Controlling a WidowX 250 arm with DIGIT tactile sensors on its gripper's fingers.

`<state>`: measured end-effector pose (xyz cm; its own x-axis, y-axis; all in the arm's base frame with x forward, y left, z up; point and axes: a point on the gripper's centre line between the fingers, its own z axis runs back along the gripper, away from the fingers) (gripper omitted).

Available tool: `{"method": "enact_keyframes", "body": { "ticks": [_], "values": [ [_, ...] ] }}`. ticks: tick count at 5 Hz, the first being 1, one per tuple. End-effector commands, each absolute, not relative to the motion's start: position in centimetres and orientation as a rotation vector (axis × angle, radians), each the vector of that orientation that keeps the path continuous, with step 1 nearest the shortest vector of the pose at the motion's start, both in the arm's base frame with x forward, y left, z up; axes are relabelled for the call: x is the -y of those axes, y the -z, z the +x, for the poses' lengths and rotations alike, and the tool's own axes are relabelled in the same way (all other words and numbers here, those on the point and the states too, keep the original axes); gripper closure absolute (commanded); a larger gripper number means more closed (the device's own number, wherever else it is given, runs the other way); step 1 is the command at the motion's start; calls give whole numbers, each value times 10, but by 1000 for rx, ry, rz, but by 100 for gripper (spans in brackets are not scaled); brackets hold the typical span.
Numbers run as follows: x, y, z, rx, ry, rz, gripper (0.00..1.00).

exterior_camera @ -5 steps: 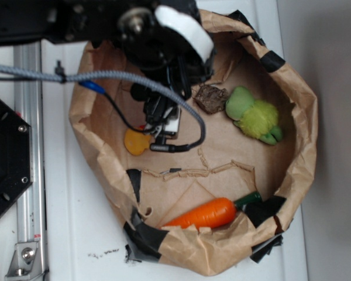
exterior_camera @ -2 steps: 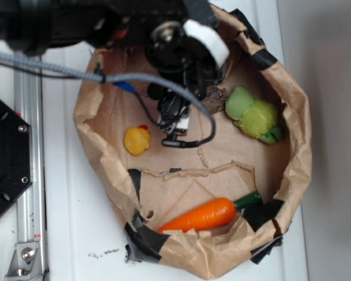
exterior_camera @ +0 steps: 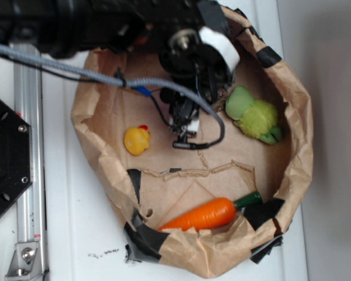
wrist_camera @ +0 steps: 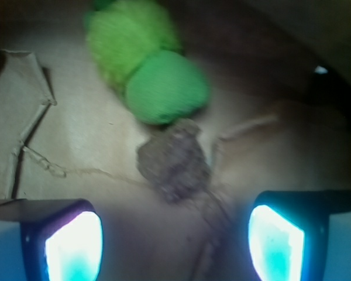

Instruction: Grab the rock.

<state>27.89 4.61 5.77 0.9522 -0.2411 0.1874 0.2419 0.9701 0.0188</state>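
A: What's the setting?
B: A white bench carrying a crumpled brown paper nest. Near its left edge sits a yellow duck; a carrot lies by the front edge.
A: And the rock?
B: The rock lies at the nest's back, touching the green plush toy, which sits toward the right edge.
A: The claw?
B: The gripper is spread wide, empty, its fingers either side of the rock but short of it

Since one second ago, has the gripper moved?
Yes. The gripper moved right, away from the yellow duck, toward the green plush toy, now covering the rock.
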Motion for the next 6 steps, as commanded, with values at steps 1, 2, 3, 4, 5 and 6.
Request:
{"method": "enact_keyframes", "body": {
  "ticks": [1, 2, 3, 4, 5, 6],
  "values": [
    [-32, -33, 301, 215, 378, 68, 0],
    [-39, -31, 308, 208, 374, 74, 0],
    [-54, -39, 310, 216, 334, 64, 0],
    [-66, -43, 317, 213, 304, 64, 0],
    [-67, -41, 318, 201, 303, 58, 0],
    [-64, -38, 316, 188, 303, 69, 100]
  ]
}}
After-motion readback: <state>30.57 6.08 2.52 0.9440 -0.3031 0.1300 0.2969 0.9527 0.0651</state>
